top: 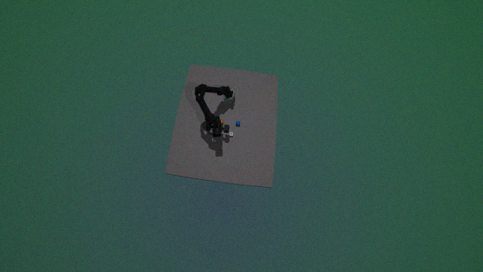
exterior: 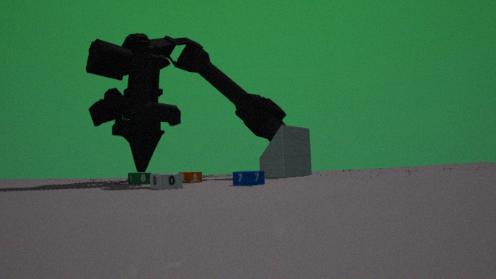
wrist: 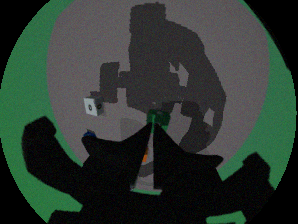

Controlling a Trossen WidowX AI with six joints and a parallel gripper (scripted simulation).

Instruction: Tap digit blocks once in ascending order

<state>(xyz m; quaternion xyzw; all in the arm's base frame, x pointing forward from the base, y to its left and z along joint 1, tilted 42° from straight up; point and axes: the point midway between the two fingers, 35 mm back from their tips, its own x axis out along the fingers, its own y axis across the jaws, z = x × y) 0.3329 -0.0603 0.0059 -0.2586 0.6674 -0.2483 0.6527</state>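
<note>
My gripper [exterior: 141,171] [wrist: 153,125] is shut, with nothing between its fingers. It points down, and its tips are at the top of the green block [exterior: 139,179] [wrist: 162,118], marked 8; whether they touch it I cannot tell. The arm hides the green block in the top view. The white block [top: 231,134] [exterior: 166,182] [wrist: 91,106] shows 0. The blue block [top: 238,124] [exterior: 249,178] shows 7; its edge shows in the wrist view [wrist: 89,134]. The orange block [top: 222,121] [exterior: 193,177] [wrist: 145,158] is partly hidden, its digit unclear.
The arm's pale grey base block [exterior: 296,152] stands behind the blocks in the exterior view. The white block is close to the green one, the orange one lies nearer the base, and the blue one is farther off to the side. The arm's dark shadow falls across the table [top: 248,159].
</note>
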